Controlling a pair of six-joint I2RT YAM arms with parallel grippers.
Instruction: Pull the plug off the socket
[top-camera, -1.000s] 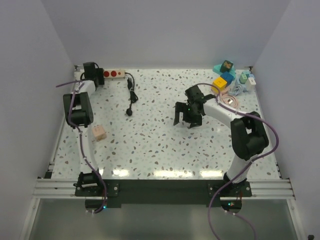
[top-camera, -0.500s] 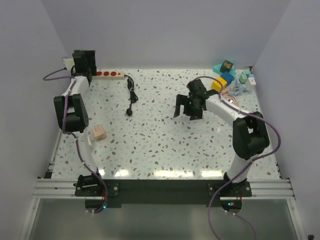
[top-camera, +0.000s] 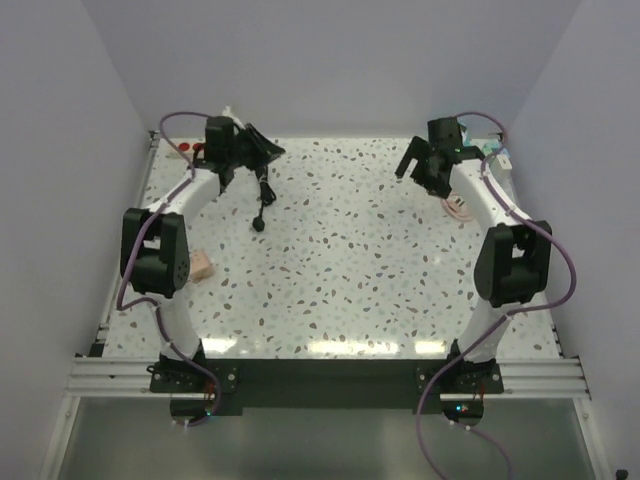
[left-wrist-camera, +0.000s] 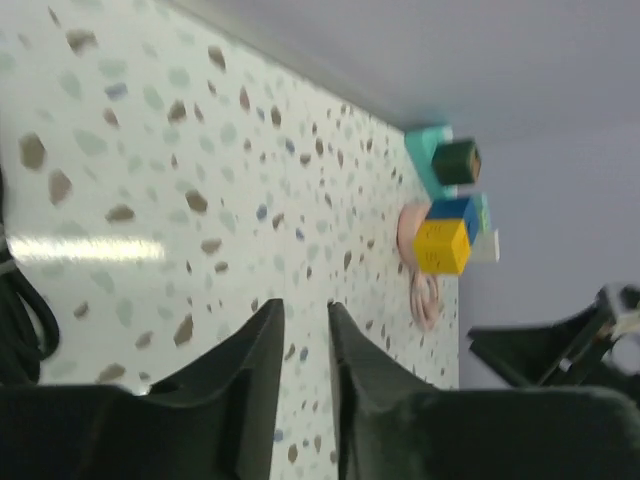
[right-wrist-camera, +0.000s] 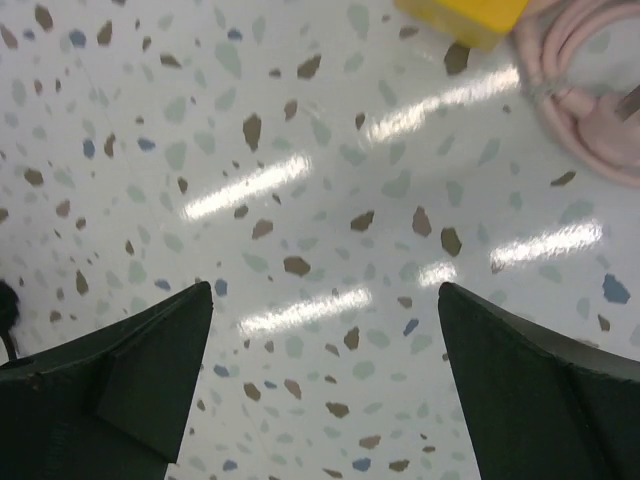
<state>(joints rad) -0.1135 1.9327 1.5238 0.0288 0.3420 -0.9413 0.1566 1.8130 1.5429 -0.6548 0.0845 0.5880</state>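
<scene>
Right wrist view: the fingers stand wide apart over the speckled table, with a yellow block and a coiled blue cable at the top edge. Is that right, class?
One slip: the coiled cable is pink, not blue, as the right wrist view shows. The fingers do stand wide apart over the speckled table, and the yellow block is at the top edge.

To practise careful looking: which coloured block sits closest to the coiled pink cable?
The yellow block, right beside the pink cable; the blue block, green block and teal block sit farther along.
</scene>
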